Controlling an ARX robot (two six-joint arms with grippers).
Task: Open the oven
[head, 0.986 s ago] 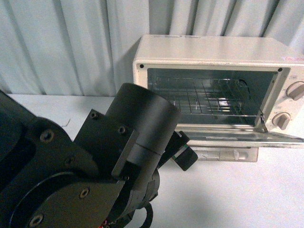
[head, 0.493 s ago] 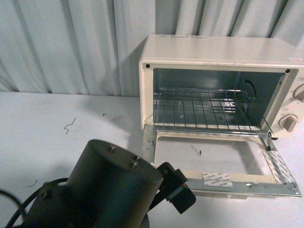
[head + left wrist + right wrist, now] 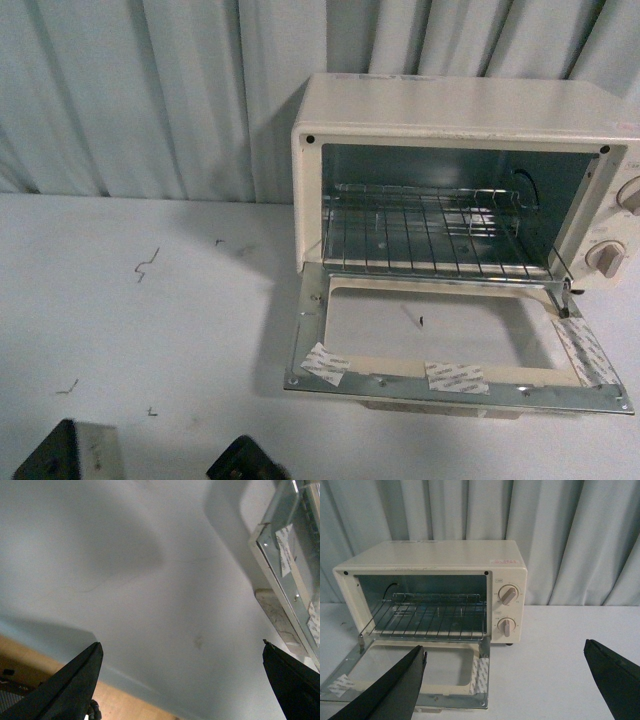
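Toaster oven (image 3: pixel 460 170) sits at two o'clock on the white surface (image 3: pixel 150 320), its door (image 3: pixel 450 345) lying flat, wire rack (image 3: pixel 435 235) exposed. Half a second ago the left arm blocked the foreground; it has withdrawn. Left pincer (image 3: pixel 180 680) and right pincer (image 3: pixel 505 680) both spread, empty. Opening looks complete.

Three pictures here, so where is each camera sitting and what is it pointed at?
Front view: on the robot's body, facing the open oven; dark bits at the bottom edge.
Left wrist view: on the left arm, looking at the table and the door's edge past open fingers.
Right wrist view: on the right arm, facing the oven front past open fingers.
All share the door.
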